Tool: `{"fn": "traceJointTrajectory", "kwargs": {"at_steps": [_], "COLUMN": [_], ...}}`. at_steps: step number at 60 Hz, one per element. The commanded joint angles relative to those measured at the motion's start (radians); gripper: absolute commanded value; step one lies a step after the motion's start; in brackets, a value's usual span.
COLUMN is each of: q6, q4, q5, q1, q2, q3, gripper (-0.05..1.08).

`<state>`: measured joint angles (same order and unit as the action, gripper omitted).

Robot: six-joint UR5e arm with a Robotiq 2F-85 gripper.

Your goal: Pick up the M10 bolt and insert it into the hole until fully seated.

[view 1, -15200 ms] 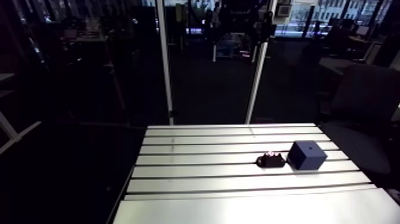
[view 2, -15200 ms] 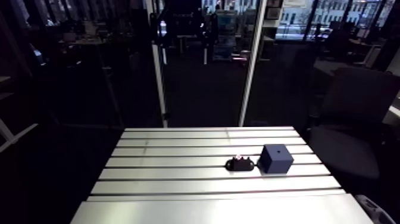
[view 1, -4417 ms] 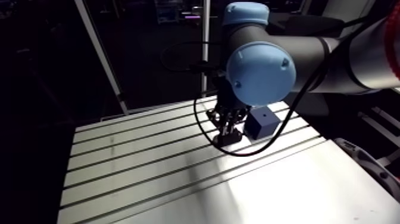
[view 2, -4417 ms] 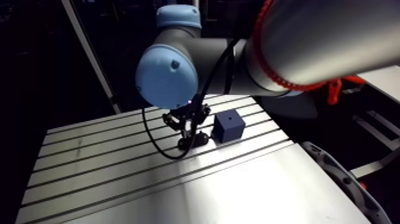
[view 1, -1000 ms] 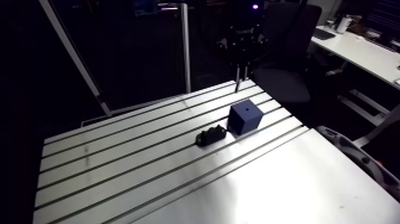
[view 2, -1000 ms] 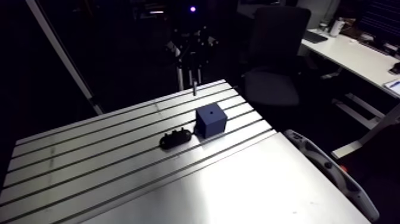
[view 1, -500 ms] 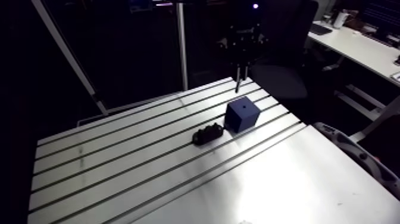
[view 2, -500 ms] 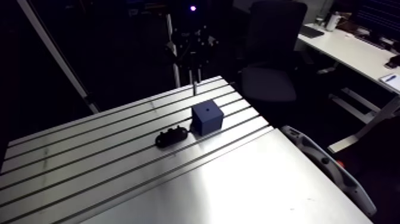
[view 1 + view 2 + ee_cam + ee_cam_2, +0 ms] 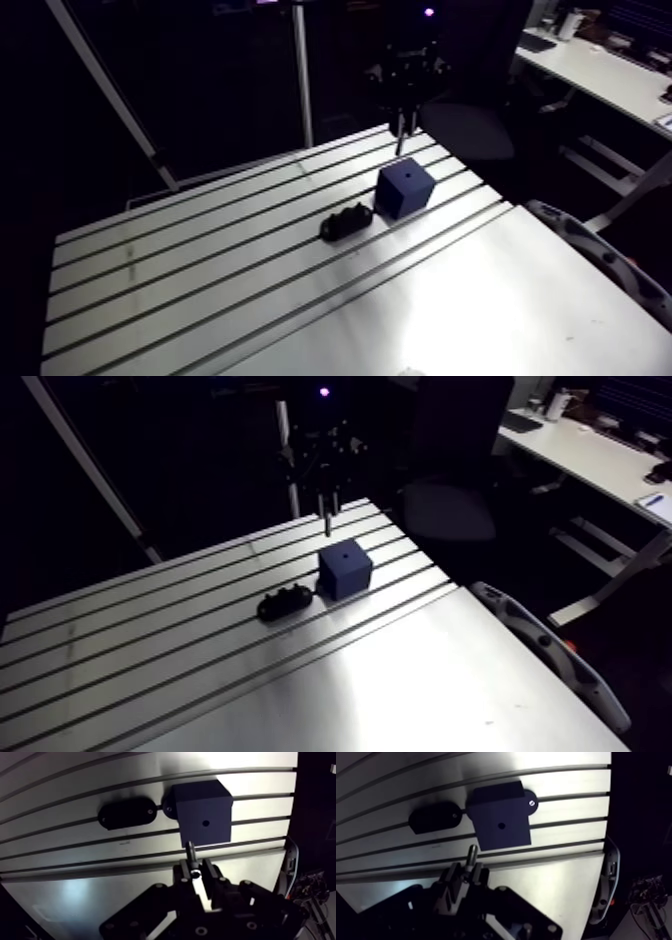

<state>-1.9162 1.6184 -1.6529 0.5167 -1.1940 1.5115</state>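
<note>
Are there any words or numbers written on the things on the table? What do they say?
No words, numbers or signs can be read anywhere in these pictures.
The blue block is plain, with only a hole in its top.
The black holder beside it shows no label.
The bolt held in the gripper shows no marking.
The table has only bare metal and slots.

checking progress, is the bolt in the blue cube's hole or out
Out: silver metal bolt is clamped in the black two-finger gripper, clear of the dark blue cube; hole empty.
</note>
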Motion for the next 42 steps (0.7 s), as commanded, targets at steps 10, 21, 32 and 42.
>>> {"fn": "traceJointTrajectory", "kwargs": {"at_steps": [10, 21, 32, 42], "q6": [0.004, 0.004, 0.001, 0.001], "q4": [0.002, 0.002, 0.037, 0.038], "q5": [0.0, 0.0, -0.002, -0.002], "q1": [0.006, 0.012, 0.027, 0.028], "q2": [0.023, 0.023, 0.026, 0.026], "q3": [-0.001, 0.002, 0.008, 0.009], "gripper": [1.08, 1.08, 1.08, 1.08]}}
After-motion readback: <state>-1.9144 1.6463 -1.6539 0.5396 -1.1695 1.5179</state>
